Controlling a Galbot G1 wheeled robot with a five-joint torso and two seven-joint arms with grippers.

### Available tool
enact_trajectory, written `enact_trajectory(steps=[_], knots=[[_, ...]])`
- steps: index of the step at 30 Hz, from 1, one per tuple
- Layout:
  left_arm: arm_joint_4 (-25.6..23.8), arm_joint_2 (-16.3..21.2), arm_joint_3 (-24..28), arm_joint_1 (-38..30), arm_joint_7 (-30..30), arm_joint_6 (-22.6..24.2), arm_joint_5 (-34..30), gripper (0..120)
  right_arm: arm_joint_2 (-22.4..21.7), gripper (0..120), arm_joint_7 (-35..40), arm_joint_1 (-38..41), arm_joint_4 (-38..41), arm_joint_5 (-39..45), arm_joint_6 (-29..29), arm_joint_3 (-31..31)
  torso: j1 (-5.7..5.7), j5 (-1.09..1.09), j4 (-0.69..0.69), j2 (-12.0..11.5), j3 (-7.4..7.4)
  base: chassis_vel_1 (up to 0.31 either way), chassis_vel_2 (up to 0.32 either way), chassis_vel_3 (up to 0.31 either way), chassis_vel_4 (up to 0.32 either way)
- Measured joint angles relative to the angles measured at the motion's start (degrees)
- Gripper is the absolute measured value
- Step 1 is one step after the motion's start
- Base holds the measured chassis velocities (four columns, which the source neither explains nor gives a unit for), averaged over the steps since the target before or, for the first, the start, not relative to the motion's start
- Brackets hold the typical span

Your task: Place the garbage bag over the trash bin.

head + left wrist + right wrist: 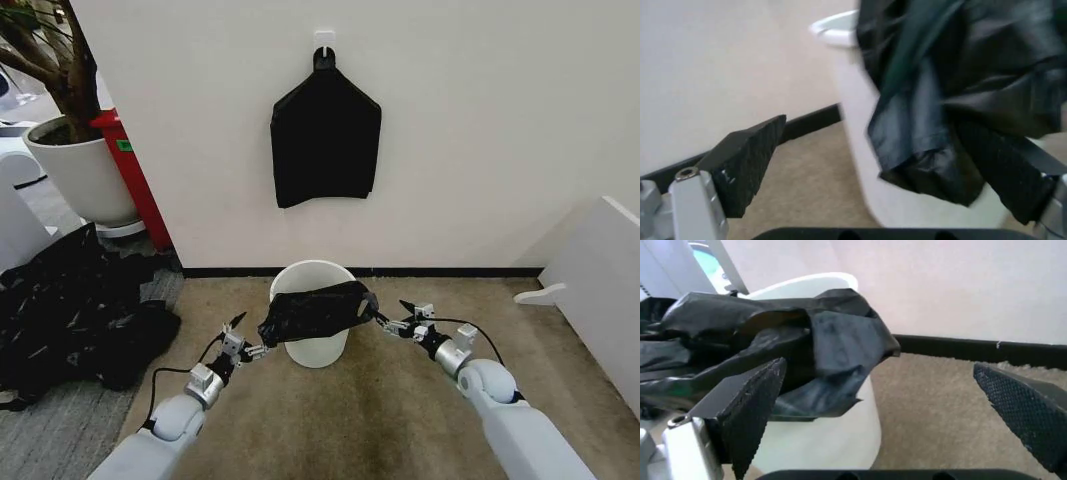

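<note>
Garbage bag is draped across the front rim of the trash bin, between my two grippers. My left gripper sits at the bag's left end, jaws spread, bag resting against one finger. My right gripper sits just off the bag's right end, jaws spread, pinching nothing.
</note>
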Motion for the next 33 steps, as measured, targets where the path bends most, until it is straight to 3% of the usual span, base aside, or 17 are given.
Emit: enact_trajectory(steps=[6, 14, 18, 19, 21, 23, 25, 26, 30, 33], knots=[[-0.6, 1.6, 0.0, 0.7, 5.6, -0.9, -1.3, 100, 0.1, 100, -0.3, -2.2, 2.1, 0.2, -0.4, 1.9, 0.0, 0.0, -0.01, 0.0, 0.0, 0.0, 0.0, 0.0, 0.0], [-3.5, 3.4, -1.4, 4.9, 6.1, -1.9, -3.9, 100, -1.2, 100, 0.7, -9.2, 11.2, 1.2, -2.2, 5.6, 0.0, -0.01, 0.0, 0.0, 0.0, 0.0, 0.0, 0.0, 0.0], [-6.9, 1.9, -6.0, 6.9, 1.4, -1.8, -4.8, 100, -2.2, 100, 1.8, -12.3, 17.3, 2.6, -7.1, 7.7, 0.0, 0.01, -0.04, 0.0, -0.01, 0.0, 0.0, 0.0, 0.0], [-9.4, 0.4, -8.1, 7.9, -2.0, -1.3, -5.0, 100, -3.0, 100, 3.7, -12.4, 19.5, 2.9, -8.5, 7.9, 0.0, 0.01, -0.05, 0.0, 0.0, 0.0, 0.0, 0.0, 0.0], [-13.7, -1.9, -10.0, 9.6, -7.0, 0.3, -4.7, 100, -4.0, 100, 9.8, -10.2, 23.1, 3.2, -12.0, 7.5, 0.0, -0.01, -0.04, 0.0, 0.0, 0.0, 0.0, 0.0, 0.0], [-21.1, -3.9, -10.4, 12.0, -15.4, 4.9, -3.3, 100, -4.9, 100, 21.3, -4.4, 27.5, 6.5, -18.6, 4.9, 0.0, -0.02, -0.01, 0.0, 0.0, 0.0, 0.0, 0.0, 0.0], [-26.0, -4.8, -10.4, 12.9, -21.1, 8.9, -2.5, 100, -5.4, 100, 27.0, -0.1, 29.0, 8.4, -23.2, 2.2, 0.0, -0.01, 0.0, 0.0, 0.0, 0.0, 0.0, 0.0, 0.0], [-26.0, -4.8, -10.4, 12.9, -21.1, 8.9, -2.5, 100, -5.4, 100, 27.0, -0.1, 29.0, 8.4, -23.2, 2.2, 0.0, -0.01, 0.0, 0.0, 0.0, 0.0, 0.0, 0.0, 0.0], [-34.1, -5.6, -10.2, 13.9, -29.8, 15.3, -0.7, 100, -4.9, 100, 31.8, 10.2, 26.3, 9.9, -30.8, -4.7, 0.0, -0.01, -0.02, 0.0, 0.0, 0.0, 0.0, 0.0, 0.0], [-39.9, -5.2, -10.8, 15.0, -32.5, 20.8, 0.2, 100, -2.9, 100, 32.8, 20.5, 19.6, 9.7, -34.5, -11.4, 0.0, -0.01, 0.0, 0.0, 0.01, 0.0, 0.0, 0.0, 0.0]])
